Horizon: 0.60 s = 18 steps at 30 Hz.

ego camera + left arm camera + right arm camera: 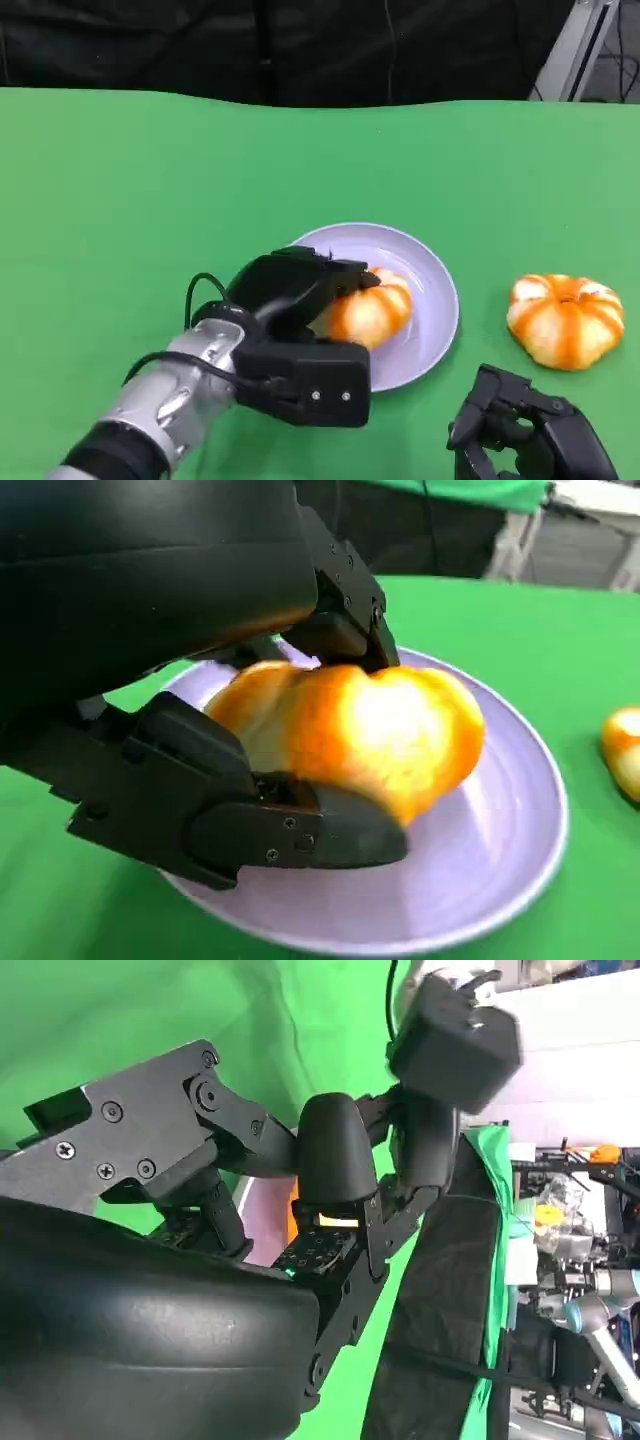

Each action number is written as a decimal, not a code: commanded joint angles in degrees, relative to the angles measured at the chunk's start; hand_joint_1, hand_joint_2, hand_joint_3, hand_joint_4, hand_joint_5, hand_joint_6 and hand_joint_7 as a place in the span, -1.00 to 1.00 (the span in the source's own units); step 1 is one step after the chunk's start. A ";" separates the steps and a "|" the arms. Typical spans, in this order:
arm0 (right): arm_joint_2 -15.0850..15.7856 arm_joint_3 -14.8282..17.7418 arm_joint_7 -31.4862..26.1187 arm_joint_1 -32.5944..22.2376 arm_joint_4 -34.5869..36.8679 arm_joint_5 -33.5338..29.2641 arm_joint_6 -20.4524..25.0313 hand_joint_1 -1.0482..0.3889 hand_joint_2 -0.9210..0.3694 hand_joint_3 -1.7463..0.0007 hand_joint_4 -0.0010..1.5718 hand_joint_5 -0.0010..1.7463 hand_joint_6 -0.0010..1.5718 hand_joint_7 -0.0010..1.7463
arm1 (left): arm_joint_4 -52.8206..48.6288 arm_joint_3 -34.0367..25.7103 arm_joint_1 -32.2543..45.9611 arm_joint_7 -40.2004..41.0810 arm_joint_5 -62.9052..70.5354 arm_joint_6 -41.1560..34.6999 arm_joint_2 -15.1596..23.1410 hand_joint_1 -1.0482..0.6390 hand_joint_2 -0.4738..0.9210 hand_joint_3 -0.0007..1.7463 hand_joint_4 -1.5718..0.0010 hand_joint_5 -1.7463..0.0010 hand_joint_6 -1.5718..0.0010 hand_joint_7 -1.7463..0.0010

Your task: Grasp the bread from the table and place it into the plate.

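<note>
Left hand (300, 300) around bread (372, 308) over plate (435, 300); second bun (565, 320) beside.

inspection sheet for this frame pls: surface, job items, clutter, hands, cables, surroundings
Surface: green table cover, flat, no spills seen.
Job's things: bread over the lilac plate, gripped; whether it rests on the plate is unclear. Second bread on the cover, beside the plate toward the robot's right, apart from it.
Clutter: nothing seen.
Hands: left robot hand grips the bread, fingers above and below it. Right robot hand low near the table edge, fingers curled, holding nothing.
Cables: black cable looped at the left wrist.
Surroundings: dark backdrop behind the table; metal frame at far right.
</note>
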<state>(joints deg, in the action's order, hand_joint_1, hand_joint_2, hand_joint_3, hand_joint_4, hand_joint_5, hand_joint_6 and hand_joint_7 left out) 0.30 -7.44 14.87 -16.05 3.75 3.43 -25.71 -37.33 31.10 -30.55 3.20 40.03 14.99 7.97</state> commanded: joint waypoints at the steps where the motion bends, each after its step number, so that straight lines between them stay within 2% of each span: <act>1: 0.55 0.46 0.00 -0.08 -0.41 0.78 -0.32 0.26 -0.61 -0.17 -0.03 1.00 -0.08 0.75 | 3.06 -0.14 0.93 -2.87 -0.47 -0.46 1.87 -0.95 1.00 -0.02 1.00 1.00 0.78 1.00; 6: 0.57 0.48 0.00 0.01 -0.32 0.69 -0.34 0.26 -0.60 -0.18 -0.03 1.00 -0.08 0.75 | 5.51 -0.85 2.08 -2.96 -0.54 -1.01 2.55 -1.00 1.00 0.04 1.00 1.00 0.87 1.00; 11: 0.52 0.41 -0.13 0.00 -0.54 0.57 -0.04 0.25 -0.60 -0.18 -0.02 1.00 -0.07 0.75 | 10.43 -3.03 4.50 -2.63 -0.89 -1.84 4.00 -1.00 1.00 0.00 1.00 1.00 0.86 0.99; 14: 0.58 0.46 -0.06 0.17 -0.05 0.50 -0.43 0.24 -0.60 -0.18 -0.03 1.00 -0.08 0.75 | 16.00 -5.66 7.07 -4.41 -3.13 -2.79 5.54 -0.98 1.00 -0.08 1.00 1.00 0.83 0.98; 18: 0.65 0.70 0.21 0.56 0.63 0.87 -0.81 0.25 -0.60 -0.18 -0.02 1.00 -0.08 0.75 | 23.00 -8.99 10.84 -6.75 -6.92 -3.66 7.05 -0.75 1.00 -0.31 0.98 0.99 0.74 0.97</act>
<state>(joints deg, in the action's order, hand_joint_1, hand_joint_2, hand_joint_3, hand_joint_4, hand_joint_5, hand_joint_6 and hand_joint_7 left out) 0.33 -7.34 14.95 -15.76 3.89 3.47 -25.82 -18.35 24.39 -22.36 -2.06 35.36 11.95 13.27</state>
